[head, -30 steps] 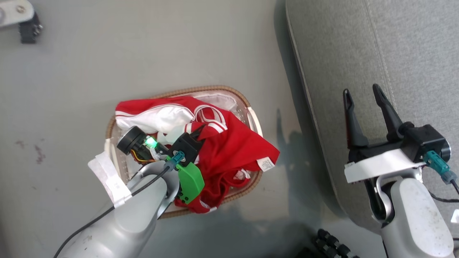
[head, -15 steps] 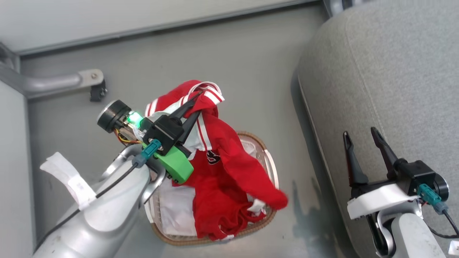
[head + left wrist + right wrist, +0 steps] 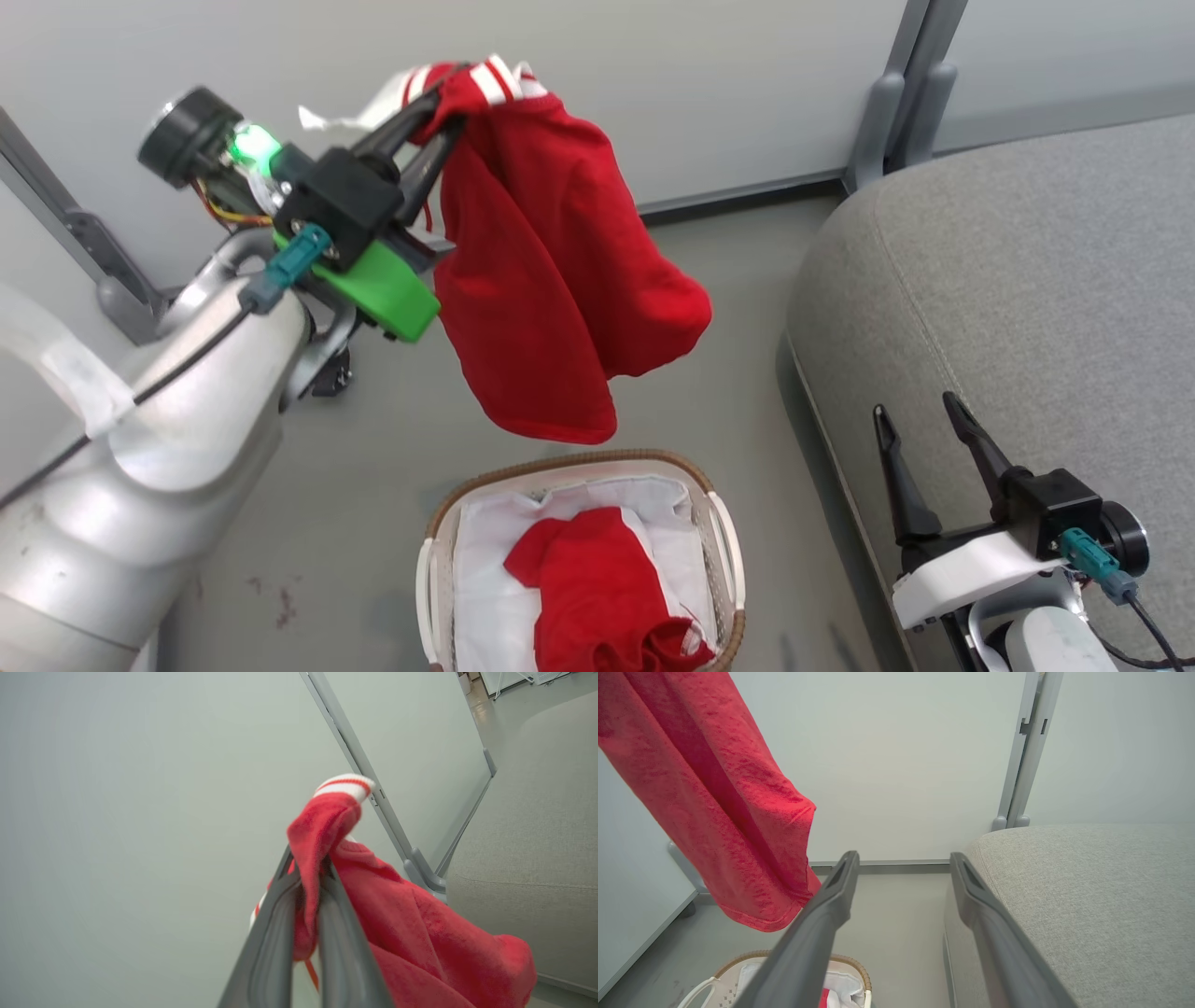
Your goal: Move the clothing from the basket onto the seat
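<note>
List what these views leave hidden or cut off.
- Head view: the near end of the basket and the garment lying in it run off the bottom edge.
- Head view: fingertips of the left gripper are buried in the hanging garment.
- Right wrist view: a finger of the right gripper covers much of the basket.

Location type: an indoor test bay or laboratory cell, furnished with household items.

Indicators:
- Plain pale partition panels [image 3: 747, 84] enclose the area. They are joined by grey metal posts [image 3: 898, 112] that stand on the floor.
- The floor [image 3: 392, 439] is smooth, bare and grey, with small dark stains [image 3: 280, 607].
- Domestic items present: a grey upholstered seat [image 3: 1027, 280] and a lined laundry basket [image 3: 579, 459], which stands directly on the floor beside the seat.
</note>
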Robot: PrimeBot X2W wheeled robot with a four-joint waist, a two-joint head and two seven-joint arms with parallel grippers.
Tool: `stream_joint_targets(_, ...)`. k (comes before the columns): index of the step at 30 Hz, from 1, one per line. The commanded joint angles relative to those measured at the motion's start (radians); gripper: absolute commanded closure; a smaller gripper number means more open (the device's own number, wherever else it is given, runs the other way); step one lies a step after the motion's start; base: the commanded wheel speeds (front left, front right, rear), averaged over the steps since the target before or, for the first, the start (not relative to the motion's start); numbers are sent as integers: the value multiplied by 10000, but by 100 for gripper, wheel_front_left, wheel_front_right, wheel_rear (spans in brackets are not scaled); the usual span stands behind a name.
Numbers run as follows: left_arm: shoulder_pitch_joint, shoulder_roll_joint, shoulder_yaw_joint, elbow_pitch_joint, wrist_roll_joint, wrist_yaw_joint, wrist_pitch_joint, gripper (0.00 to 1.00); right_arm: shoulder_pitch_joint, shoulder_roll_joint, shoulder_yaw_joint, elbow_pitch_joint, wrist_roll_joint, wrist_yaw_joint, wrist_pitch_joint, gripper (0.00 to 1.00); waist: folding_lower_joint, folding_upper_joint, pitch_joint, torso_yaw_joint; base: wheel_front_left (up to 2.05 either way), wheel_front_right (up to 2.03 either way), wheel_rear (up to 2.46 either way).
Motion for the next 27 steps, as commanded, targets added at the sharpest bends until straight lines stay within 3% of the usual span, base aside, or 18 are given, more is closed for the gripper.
stream_joint_targets(1, -295, 57, -44, 85, -145, -30, 40, 100, 108, -40, 67, 26, -32, -7, -49, 0, 1, 0, -463, 85, 0, 0, 0)
stream_joint_targets(16, -2220, -370, -737, 902, -631, -28, 77, 100, -640, -38, 1485, -93, -163, -7, -49, 0, 1, 0, -652, 405, 0, 0, 0)
stream_joint_targets(23, -2878, -703, -1020, 1093, -719, -28, 24, 100, -1020, -45, 3093, 258, 718, -8, -49, 0, 1, 0, -706, 651, 0, 0, 0)
stream_joint_targets(27, -3162, -928, -1181, 1075, -750, -28, -8, 100, -1550, -48, 3482, 611, 961, -8, -48, 0, 1, 0, -704, 800, 0, 0, 0)
